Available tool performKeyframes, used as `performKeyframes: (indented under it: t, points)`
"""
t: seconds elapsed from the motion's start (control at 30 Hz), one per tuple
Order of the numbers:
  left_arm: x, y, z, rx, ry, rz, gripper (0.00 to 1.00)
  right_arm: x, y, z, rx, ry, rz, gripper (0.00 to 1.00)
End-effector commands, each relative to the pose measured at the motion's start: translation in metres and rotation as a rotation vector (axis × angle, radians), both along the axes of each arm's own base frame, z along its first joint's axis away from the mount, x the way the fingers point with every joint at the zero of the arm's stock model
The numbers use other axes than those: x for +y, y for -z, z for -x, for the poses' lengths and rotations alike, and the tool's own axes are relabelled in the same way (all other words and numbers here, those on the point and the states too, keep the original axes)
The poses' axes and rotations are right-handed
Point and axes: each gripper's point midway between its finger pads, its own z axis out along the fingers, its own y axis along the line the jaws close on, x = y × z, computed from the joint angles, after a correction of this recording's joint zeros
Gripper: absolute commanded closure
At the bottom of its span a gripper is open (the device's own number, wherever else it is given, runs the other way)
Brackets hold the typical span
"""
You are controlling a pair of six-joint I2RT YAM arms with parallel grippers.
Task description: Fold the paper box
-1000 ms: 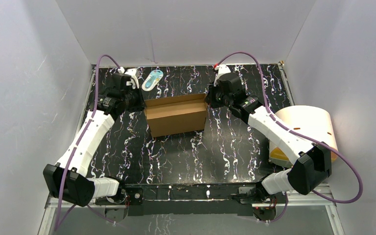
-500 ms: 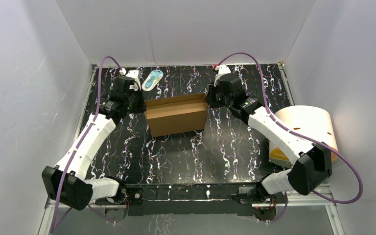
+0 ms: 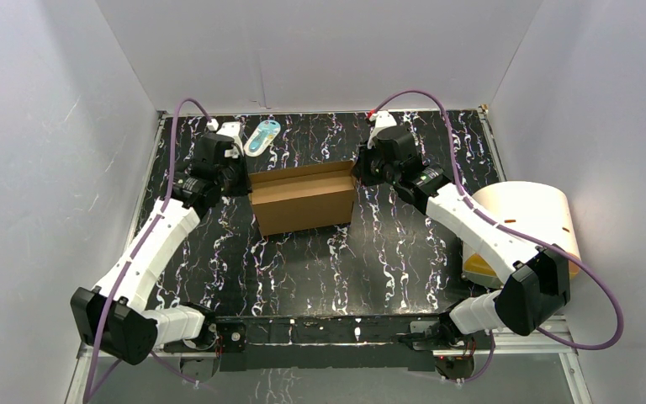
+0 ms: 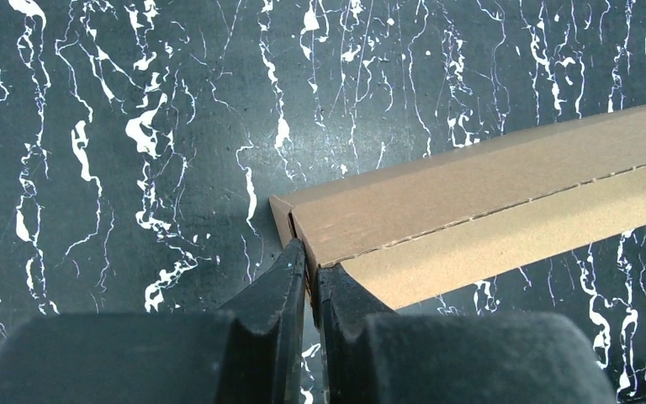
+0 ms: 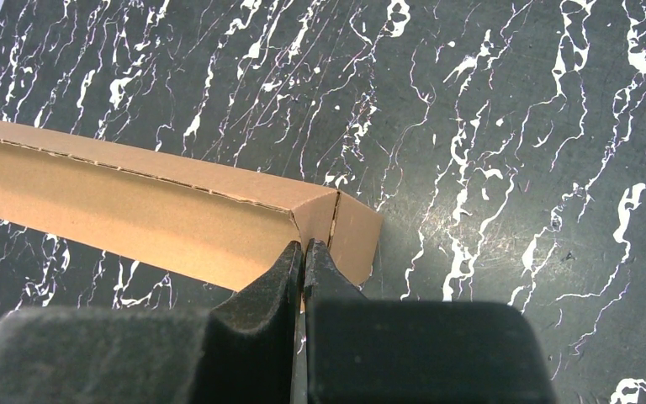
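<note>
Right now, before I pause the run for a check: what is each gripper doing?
Left gripper: shut, pinching the left end of the brown corrugated cardboard box.
Right gripper: shut, pinching the box's right end.

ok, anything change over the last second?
The left gripper stayed at the left end of the paper box, its arm shifting a little; its fingers are still closed on that end's corner. Nothing was let go. The right gripper stayed pinched on the opposite corner, and the box did not move.
</note>
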Motion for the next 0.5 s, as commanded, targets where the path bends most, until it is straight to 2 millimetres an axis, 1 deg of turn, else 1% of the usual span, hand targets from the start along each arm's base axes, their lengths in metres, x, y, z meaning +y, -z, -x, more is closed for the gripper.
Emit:
performKeyframes:
  t: [0.0,0.2,0.3,0.47]
  points:
    - [-0.012,0.022,0.023,0.074,0.033,0.016,0.96,0.009,0.018,0.018,0.060,-0.065,-0.001,0.90]
    - [-0.011,0.026,0.031,0.043,0.017,0.031,0.92,0.008,0.028,0.019,0.042,-0.072,-0.004,0.90]
    - [-0.008,0.030,0.036,0.031,0.011,0.039,0.90,0.011,0.030,0.024,0.032,-0.106,-0.021,0.88]
    - [-0.012,0.034,0.043,0.024,0.002,0.096,0.82,0.011,0.030,0.025,-0.010,-0.113,-0.046,0.86]
